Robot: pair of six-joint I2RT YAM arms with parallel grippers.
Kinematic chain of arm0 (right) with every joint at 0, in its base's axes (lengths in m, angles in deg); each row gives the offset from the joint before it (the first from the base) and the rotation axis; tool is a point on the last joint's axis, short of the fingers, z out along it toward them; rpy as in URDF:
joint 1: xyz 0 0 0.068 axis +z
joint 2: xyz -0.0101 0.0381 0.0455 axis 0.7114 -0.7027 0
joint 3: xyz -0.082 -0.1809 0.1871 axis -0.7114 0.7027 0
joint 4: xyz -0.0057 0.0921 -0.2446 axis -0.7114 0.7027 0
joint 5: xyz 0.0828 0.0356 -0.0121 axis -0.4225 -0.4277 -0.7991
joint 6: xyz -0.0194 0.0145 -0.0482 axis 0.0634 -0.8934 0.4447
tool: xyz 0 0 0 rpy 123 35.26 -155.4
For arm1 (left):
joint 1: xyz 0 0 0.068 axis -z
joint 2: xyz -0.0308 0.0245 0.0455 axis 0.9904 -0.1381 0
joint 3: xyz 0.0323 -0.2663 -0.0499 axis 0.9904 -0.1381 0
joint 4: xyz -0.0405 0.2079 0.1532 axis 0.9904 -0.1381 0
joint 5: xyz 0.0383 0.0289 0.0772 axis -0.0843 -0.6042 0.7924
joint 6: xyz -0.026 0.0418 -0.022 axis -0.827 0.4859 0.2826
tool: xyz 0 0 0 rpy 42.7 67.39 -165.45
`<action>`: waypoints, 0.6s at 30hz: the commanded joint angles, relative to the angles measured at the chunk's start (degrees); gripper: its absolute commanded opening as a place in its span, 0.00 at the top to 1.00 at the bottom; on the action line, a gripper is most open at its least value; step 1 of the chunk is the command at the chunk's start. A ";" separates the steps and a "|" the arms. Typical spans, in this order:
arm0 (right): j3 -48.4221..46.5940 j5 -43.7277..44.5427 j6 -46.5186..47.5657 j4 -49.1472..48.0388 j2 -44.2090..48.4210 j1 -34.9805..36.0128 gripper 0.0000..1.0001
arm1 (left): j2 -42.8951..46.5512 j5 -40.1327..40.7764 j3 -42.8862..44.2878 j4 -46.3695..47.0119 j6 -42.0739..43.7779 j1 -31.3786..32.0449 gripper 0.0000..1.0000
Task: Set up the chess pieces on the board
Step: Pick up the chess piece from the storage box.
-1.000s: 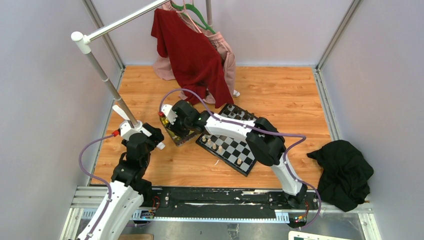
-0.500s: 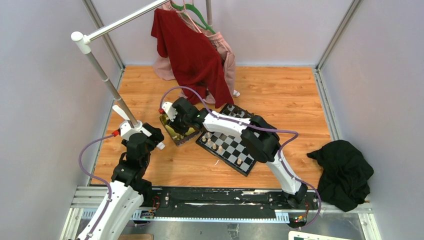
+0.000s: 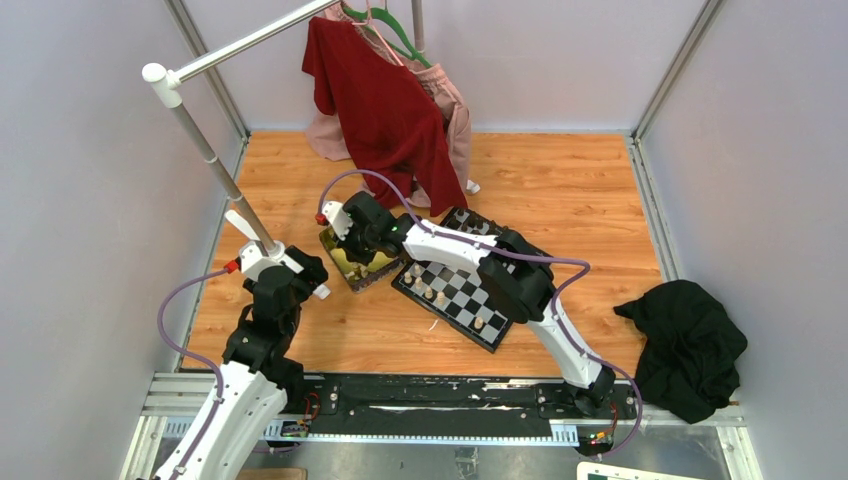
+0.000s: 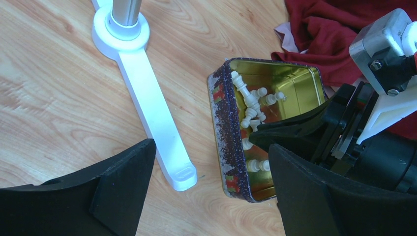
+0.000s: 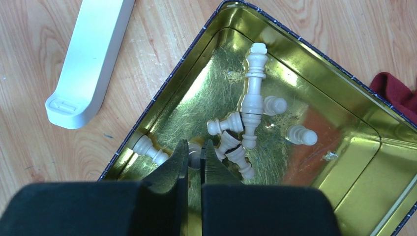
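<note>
Left arm (image 3: 238, 402) and right arm (image 3: 452, 250), white links, black joints, lilac cables (image 3: 170, 310), red wrist dots (image 3: 232, 267), grey screwed wrist block (image 4: 381, 34), black wedge tool fingers (image 5: 169, 174).

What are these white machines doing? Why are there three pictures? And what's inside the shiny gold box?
Those are two robot arms reaching in over a wooden table. One picture looks down from above. The other two come from small cameras on each arm's wrist, so you see that arm's black fingers up close. On the table are a chessboard, a black cloth and a gold tin with cream chess pieces lying inside. A red shirt hangs from a rack. The right gripper is down in the tin, and its fingers seem to pinch one chess piece. The left gripper is open near the tin, holding nothing.
</note>
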 commanded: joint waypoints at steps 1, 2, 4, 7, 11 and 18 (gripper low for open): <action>-0.73 -0.54 0.14 1.41 0.15 -0.62 1.00 | 0.45 1.14 -0.30 0.83 0.72 0.14 0.10; -0.36 -0.54 0.15 1.24 0.61 -0.62 1.00 | 0.56 1.16 -0.30 0.63 0.68 0.14 0.10; 0.22 -0.54 0.15 0.87 1.83 -0.60 1.00 | 0.94 1.15 -0.27 0.19 0.64 0.14 0.10; 1.40 -0.54 0.08 -0.15 3.47 -0.62 1.00 | 1.54 1.47 0.05 -0.68 0.81 0.14 0.10; 2.65 -0.39 0.23 -1.51 5.58 -0.54 1.00 | 2.20 2.18 0.69 -2.24 1.05 0.14 0.10; 5.03 -0.02 1.02 -3.48 9.04 -0.53 1.00 | 2.74 3.21 1.56 -4.44 1.33 0.14 0.10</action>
